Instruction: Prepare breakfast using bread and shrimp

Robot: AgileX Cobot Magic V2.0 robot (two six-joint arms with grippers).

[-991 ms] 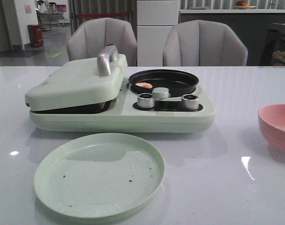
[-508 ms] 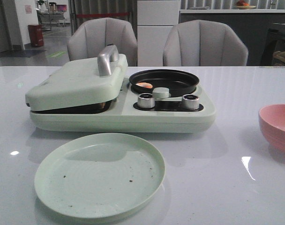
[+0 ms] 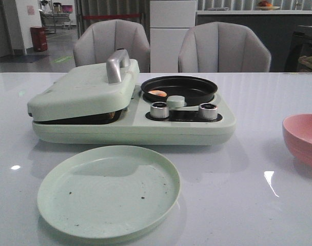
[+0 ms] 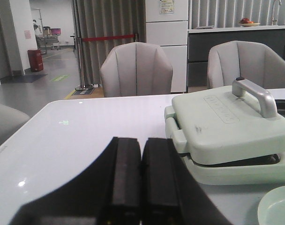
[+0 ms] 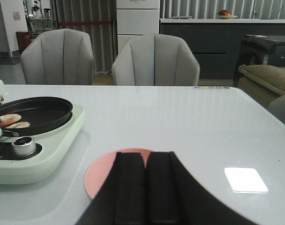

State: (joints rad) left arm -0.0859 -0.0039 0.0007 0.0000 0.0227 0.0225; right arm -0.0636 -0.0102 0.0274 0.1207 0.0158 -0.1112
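The shrimp [image 3: 157, 93] lies at the left edge of the black round pan [image 3: 179, 88] on the pale green breakfast maker [image 3: 133, 123]; it also shows in the right wrist view [image 5: 11, 121] as two pale orange pieces. The sandwich press lid [image 3: 84, 89] with its silver handle is down; a brownish bit shows in the gap under it [image 3: 111, 116], and the bread slices themselves are hidden. My left gripper [image 4: 141, 140] is shut and empty, left of the machine. My right gripper [image 5: 146, 157] is shut and empty, above the pink bowl [image 5: 102, 173]. Neither gripper shows in the front view.
An empty pale green plate [image 3: 109, 190] with a few dark crumbs sits in front of the machine. The pink bowl [image 3: 303, 137] stands at the right edge. Two silver knobs [image 3: 159, 110] sit on the machine's front. Two grey chairs [image 3: 223, 48] stand behind the table.
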